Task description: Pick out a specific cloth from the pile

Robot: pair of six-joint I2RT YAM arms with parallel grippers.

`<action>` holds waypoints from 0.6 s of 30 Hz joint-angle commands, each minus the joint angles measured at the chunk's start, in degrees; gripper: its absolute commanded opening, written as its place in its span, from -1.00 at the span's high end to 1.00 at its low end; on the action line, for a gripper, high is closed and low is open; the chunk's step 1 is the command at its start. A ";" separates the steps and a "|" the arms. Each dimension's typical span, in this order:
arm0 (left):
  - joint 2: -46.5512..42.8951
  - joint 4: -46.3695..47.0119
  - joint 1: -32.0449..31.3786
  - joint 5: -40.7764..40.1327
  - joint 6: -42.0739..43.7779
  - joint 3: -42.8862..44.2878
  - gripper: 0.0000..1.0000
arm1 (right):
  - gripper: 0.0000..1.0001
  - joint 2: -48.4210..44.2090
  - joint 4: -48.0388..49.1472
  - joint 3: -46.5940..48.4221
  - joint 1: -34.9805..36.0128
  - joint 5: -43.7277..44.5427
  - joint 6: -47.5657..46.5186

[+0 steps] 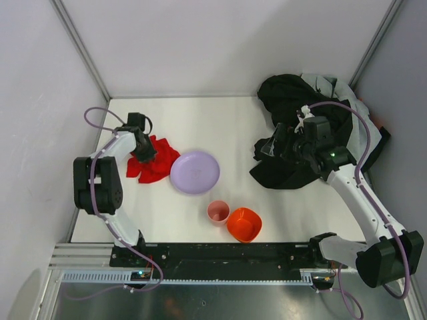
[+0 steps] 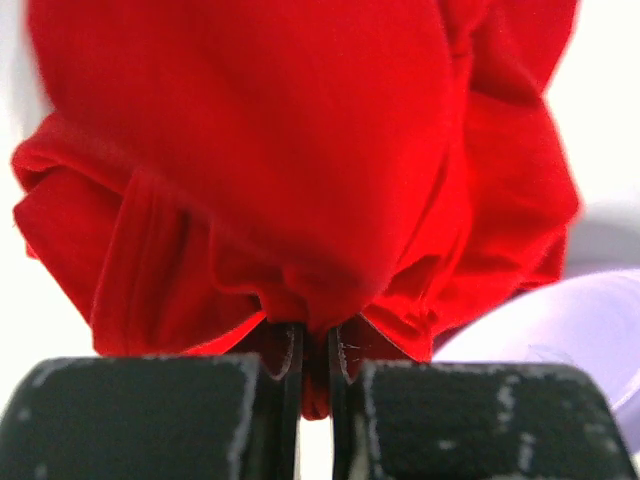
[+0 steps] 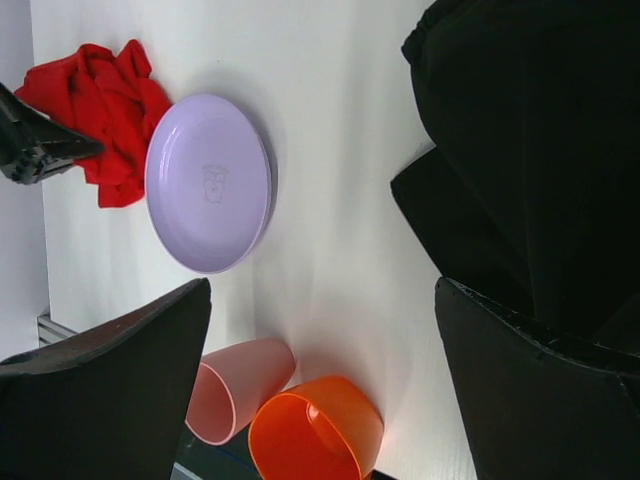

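Observation:
The red cloth (image 1: 155, 162) lies bunched on the white table at the left, just left of the purple plate (image 1: 195, 172). My left gripper (image 1: 145, 152) sits on it, shut on a fold of the red cloth (image 2: 300, 200). The cloth also shows in the right wrist view (image 3: 105, 110). The pile (image 1: 313, 127) of black and light grey garments lies at the far right. My right gripper (image 1: 288, 148) hovers over the pile's left edge, jaws wide open and empty, with black fabric (image 3: 530, 150) beside it.
A pink cup (image 1: 218, 212) and an orange bowl (image 1: 244, 224) stand near the front middle, also in the right wrist view: cup (image 3: 240, 385), bowl (image 3: 315, 430). The purple plate (image 3: 208, 182) is there too. White walls enclose the table on three sides.

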 commanded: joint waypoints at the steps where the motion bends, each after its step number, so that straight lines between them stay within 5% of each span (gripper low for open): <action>1: 3.75 2.91 0.01 0.15 -3.40 -2.16 0.99 | -0.97 -2.22 -0.20 -0.37 0.43 0.84 -0.76; 12: -0.03 3.68 0.01 0.89 -3.16 -3.13 0.86 | -0.98 -2.34 0.27 -0.51 0.41 -1.02 0.40; 16: -2.41 3.62 0.01 2.02 -3.28 -3.52 0.65 | -0.98 -2.28 0.31 -0.58 0.47 -1.08 0.61; 18: -3.82 3.57 0.01 2.28 -3.39 -3.91 0.26 | -0.98 -2.31 0.26 -0.60 0.60 -1.11 0.73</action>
